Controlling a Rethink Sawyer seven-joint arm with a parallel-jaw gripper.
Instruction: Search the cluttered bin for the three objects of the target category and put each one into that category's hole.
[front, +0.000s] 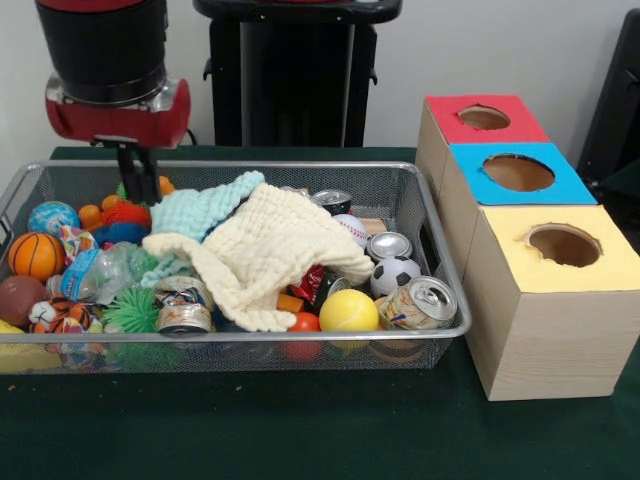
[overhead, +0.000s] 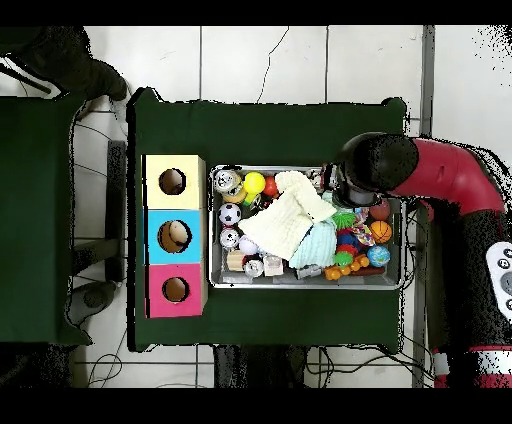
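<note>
Gripper (front: 140, 188) down in wire bin (front: 440, 270) at toy-ball end; it's shut. Target category unclear. Candidates: crushed cans (front: 420, 303), light, stiff, slick, best pinched across body; soft cloths (front: 270, 250) cover the middle, pinch a fold.

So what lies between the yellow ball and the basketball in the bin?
In the front view, between the yellow ball and basketball: a cream cloth, a crushed can, a green spiky ball.

Red arm (overhead: 440, 175) over cluttered bin (overhead: 305, 281)
</note>
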